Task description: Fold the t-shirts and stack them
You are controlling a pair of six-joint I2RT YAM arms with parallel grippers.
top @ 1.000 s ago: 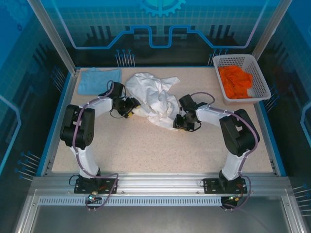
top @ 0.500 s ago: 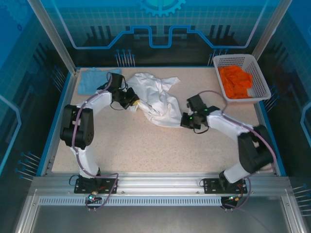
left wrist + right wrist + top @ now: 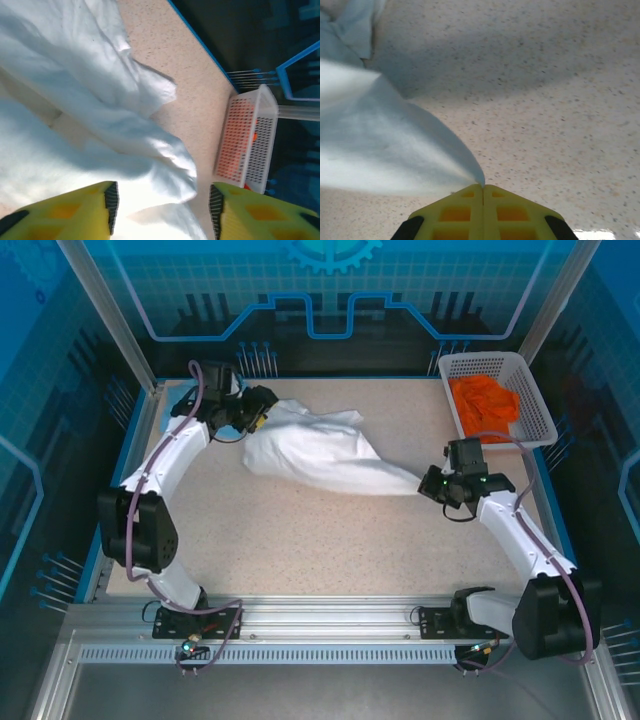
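Note:
The white t-shirt (image 3: 320, 450) lies stretched across the back of the table, wide at its left end and narrowing to a point at the right. My right gripper (image 3: 432, 483) is shut on that pointed corner, and the right wrist view shows the cloth (image 3: 385, 150) fanning out from the closed fingertips (image 3: 483, 186). My left gripper (image 3: 260, 415) is at the shirt's back-left end. Its yellow fingers (image 3: 95, 210) stand wide apart with white cloth (image 3: 125, 150) lying between and beyond them. The light blue shirt is largely hidden behind my left arm.
A white lattice basket (image 3: 540, 410) holding orange cloth (image 3: 483, 405) stands at the back right, close behind the right gripper; it also appears in the left wrist view (image 3: 260, 145). The blue table edge (image 3: 138, 440) runs along the left.
The arms moved apart: the left gripper went to the back-left corner and the right gripper swung right toward the basket, drawing the crumpled white shirt out into a long stretched shape.

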